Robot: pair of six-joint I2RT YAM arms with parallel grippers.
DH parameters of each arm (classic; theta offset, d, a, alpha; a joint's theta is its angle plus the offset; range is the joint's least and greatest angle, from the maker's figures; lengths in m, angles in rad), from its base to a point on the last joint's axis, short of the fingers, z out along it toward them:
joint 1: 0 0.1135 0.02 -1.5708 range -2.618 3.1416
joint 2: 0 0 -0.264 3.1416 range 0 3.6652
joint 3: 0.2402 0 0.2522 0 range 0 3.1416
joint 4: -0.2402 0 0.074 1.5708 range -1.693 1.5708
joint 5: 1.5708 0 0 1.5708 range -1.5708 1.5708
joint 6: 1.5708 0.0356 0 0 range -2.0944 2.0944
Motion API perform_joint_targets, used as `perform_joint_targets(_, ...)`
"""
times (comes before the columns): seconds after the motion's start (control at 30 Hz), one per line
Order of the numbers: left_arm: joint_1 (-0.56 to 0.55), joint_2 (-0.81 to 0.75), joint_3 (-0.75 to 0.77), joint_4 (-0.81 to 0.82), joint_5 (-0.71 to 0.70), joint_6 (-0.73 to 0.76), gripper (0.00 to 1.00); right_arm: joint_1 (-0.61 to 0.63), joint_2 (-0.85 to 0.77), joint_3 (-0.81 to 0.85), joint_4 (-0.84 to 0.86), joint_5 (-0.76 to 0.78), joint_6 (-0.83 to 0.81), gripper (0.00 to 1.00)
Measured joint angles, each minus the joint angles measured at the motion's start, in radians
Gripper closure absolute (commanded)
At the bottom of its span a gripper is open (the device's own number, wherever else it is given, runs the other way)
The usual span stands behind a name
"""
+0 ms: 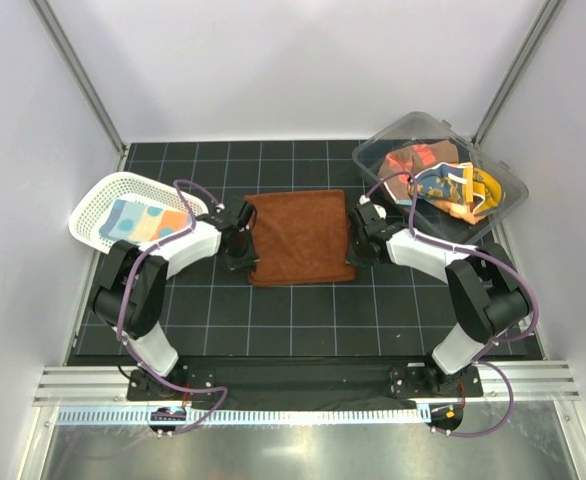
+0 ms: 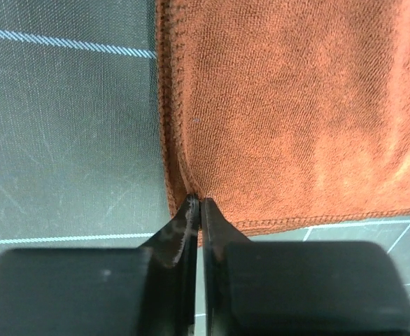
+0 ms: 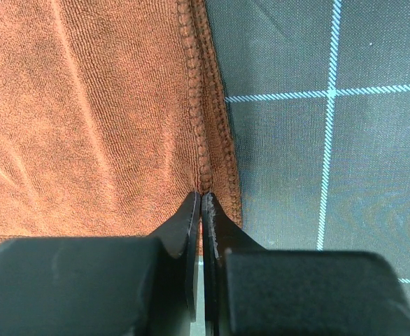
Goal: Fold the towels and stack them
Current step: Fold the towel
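Observation:
A plain rust-brown towel (image 1: 300, 237) lies spread flat on the black grid mat. My left gripper (image 1: 241, 256) is shut, its tips pinching the towel's left edge by the near corner (image 2: 196, 203), where the cloth puckers up to them. My right gripper (image 1: 359, 250) is shut, its tips pinching the right hem (image 3: 201, 197) near the near corner. A folded blue and orange spotted towel (image 1: 145, 221) lies in the white mesh basket (image 1: 98, 200). Several crumpled orange, yellow and blue towels (image 1: 443, 183) lie in the clear plastic bin (image 1: 505, 180).
The basket stands at the mat's left edge beside my left arm. The bin stands at the back right beside my right arm. Bare black mat (image 1: 303, 320) lies between the towel and the arm bases. White walls close in both sides and the back.

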Motion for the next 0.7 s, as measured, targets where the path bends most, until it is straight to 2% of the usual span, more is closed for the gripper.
perform_joint_targets(0.37,0.000,0.000,0.085,-0.053,0.002,0.002,1.00,0.000,-0.001,0.030,-0.033,0.000,-0.028,0.99)
perform_joint_targets(0.5,0.000,-0.002,0.110,-0.090,0.005,0.001,1.00,0.000,-0.001,0.101,-0.108,-0.006,-0.047,0.99)
perform_joint_targets(0.7,0.000,-0.065,0.059,-0.089,0.040,-0.008,1.00,0.000,-0.025,0.182,-0.198,-0.026,-0.078,0.99)
